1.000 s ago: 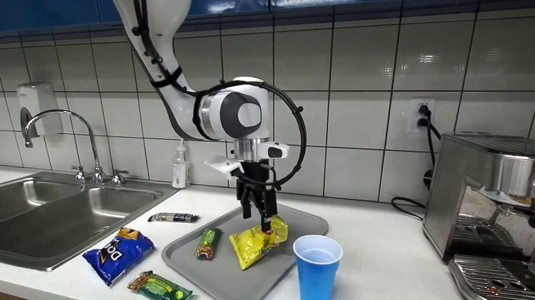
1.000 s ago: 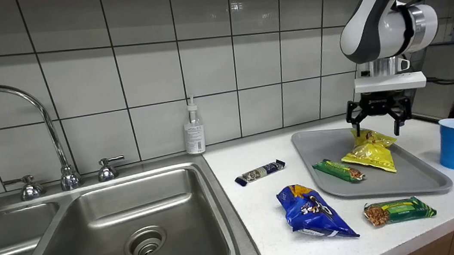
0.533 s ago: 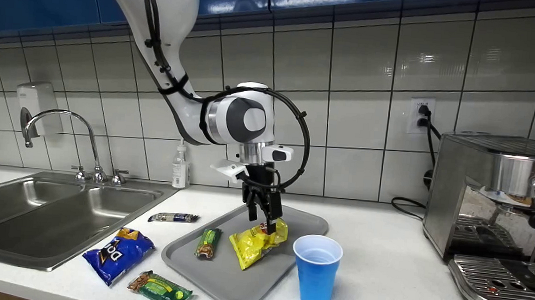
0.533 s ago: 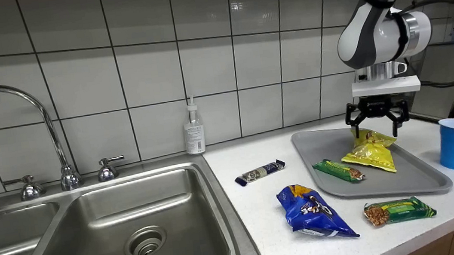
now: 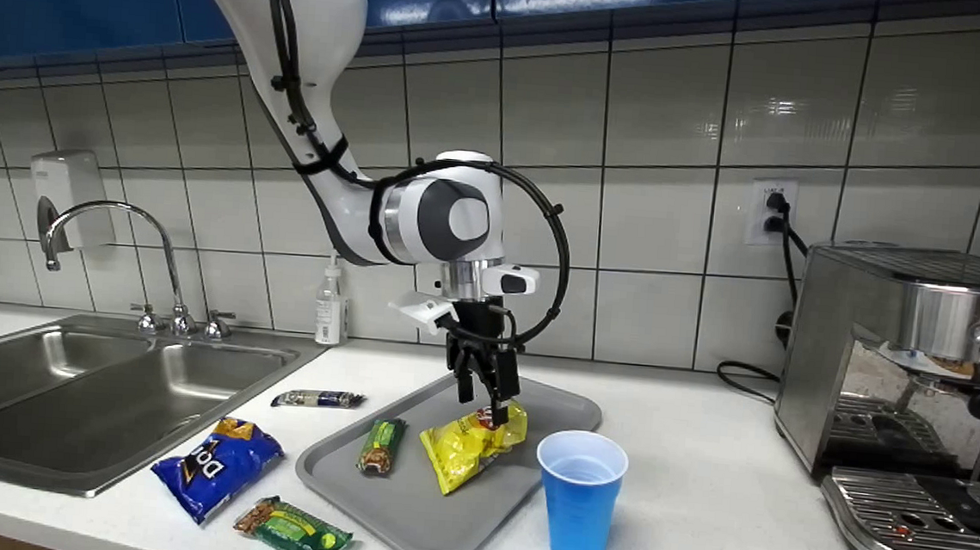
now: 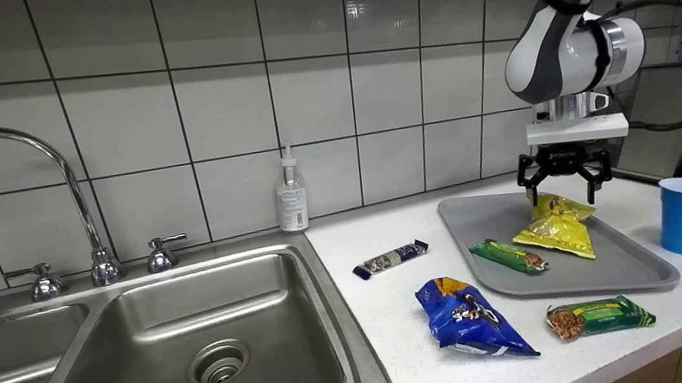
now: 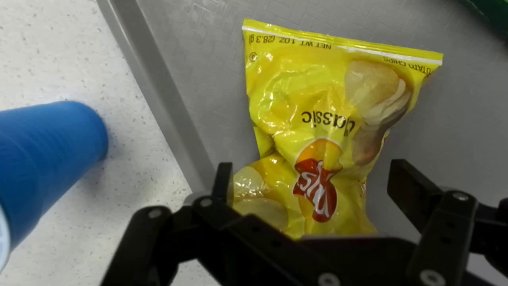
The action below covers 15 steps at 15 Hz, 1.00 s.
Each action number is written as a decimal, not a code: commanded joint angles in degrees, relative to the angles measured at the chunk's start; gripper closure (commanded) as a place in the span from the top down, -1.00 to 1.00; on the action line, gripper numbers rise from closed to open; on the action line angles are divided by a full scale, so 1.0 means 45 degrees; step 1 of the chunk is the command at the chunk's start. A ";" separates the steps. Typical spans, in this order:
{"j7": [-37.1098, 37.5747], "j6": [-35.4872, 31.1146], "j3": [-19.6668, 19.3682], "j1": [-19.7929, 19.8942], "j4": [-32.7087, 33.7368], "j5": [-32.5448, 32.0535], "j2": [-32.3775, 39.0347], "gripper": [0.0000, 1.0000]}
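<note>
End effector (image 6: 563, 198) over gray tray (image 5: 438, 530), fingers spread wide, nothing gripped; contact with yellow chip bag (image 7: 317, 99) cannot be confirmed. Yellow chip bag lies on tray, crumpled. Green-wrapped bar (image 5: 380, 447) also on tray. Blue cup (image 5: 580, 510) upright on worktop (image 5: 681, 495), just beside tray. Blue chip bag (image 6: 470, 319), second green-wrapped bar (image 6: 610, 316), slim dark-wrapped bar (image 6: 391, 259) on worktop near tray. Sink (image 6: 289, 354) apart from tray.

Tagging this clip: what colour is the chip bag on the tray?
Mostly yellow, with a red-and-orange logo; the bag shows best in the wrist view.
</note>
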State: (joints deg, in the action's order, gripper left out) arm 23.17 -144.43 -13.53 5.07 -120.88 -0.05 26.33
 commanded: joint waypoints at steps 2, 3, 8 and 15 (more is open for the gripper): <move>-0.0026 0.0032 -0.0037 -0.0033 0.0029 0.0029 0.0011 1.00; -0.0026 0.0032 -0.0037 -0.0033 0.0029 0.0029 0.0011 1.00; -0.0023 0.0042 -0.0012 0.0012 0.0082 0.0126 0.0039 1.00; -0.0033 -0.0300 -0.0034 0.0014 -0.0068 0.0146 -0.0028 -0.02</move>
State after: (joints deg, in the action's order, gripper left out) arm 23.17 -144.75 -13.53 5.07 -120.90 0.16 26.47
